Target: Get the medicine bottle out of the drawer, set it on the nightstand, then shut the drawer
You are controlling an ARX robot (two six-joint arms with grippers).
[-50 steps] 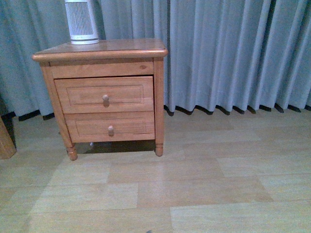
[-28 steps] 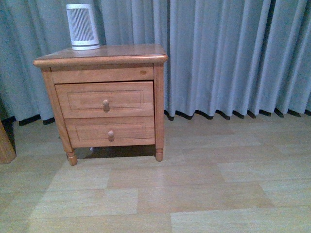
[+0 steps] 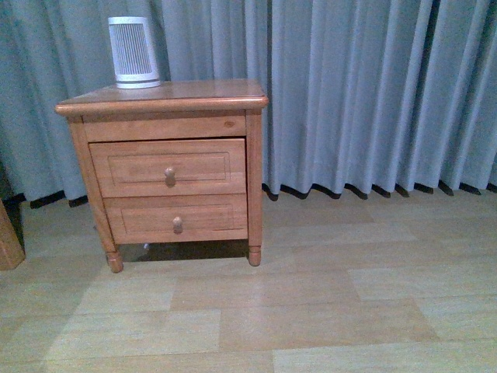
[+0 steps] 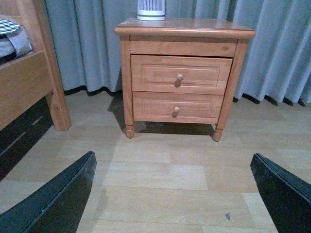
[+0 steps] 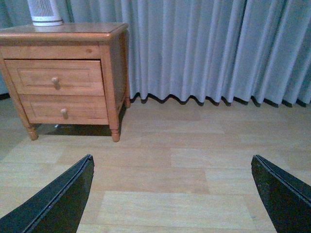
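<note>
Grey-blue curtains (image 3: 373,93) hang behind the nightstand desk (image 3: 194,92), which stands on a pale wood floor (image 3: 311,311). I see the drawer (image 3: 202,167) pushed shut above the lower drawer (image 3: 210,219). Its inside is hidden, and I cannot find the medicine bottle in any view. A white ribbed cylinder (image 3: 133,51) stands at the desk's back corner. Left jaws and right jaws both stand wide, holding nothing, well short of the desk. Since a second ago the desk sits lower in my front view, and the cylinder now shows whole.
</note>
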